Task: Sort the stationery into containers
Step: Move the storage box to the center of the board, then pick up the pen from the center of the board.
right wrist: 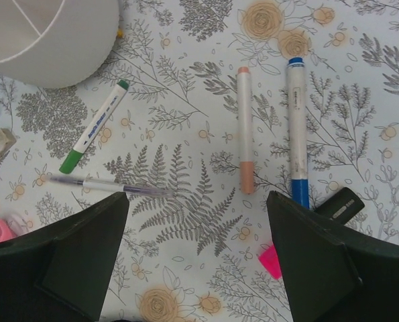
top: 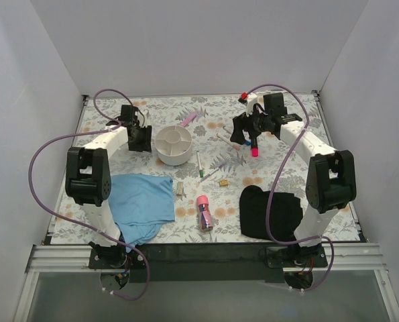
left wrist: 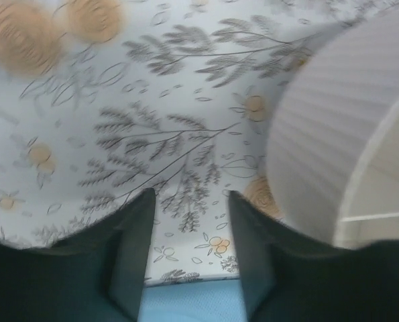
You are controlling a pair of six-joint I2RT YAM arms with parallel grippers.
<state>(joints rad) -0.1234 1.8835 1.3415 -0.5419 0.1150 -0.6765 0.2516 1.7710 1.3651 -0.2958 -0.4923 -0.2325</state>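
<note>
The white round organiser (top: 174, 144) stands left of centre; its wall shows in the left wrist view (left wrist: 320, 134) and the right wrist view (right wrist: 51, 40). My left gripper (top: 141, 137) (left wrist: 189, 221) is open and empty, just left of it. My right gripper (top: 246, 133) (right wrist: 196, 255) is open and empty, hovering over the mat. Below it lie a green-capped marker (right wrist: 95, 126), a clear pen (right wrist: 108, 184), a peach-capped marker (right wrist: 245, 131), a blue-capped marker (right wrist: 296, 127) and a red-pink highlighter (top: 254, 150) (right wrist: 271, 260). A stubby pink tube (top: 204, 211) lies at the front.
A blue cloth (top: 142, 201) lies front left and a black cloth (top: 269, 211) front right. A pink pen (top: 188, 119) lies behind the organiser. A brass piece (top: 222, 181) and a grey piece (top: 180, 190) sit mid-mat. White walls enclose the table.
</note>
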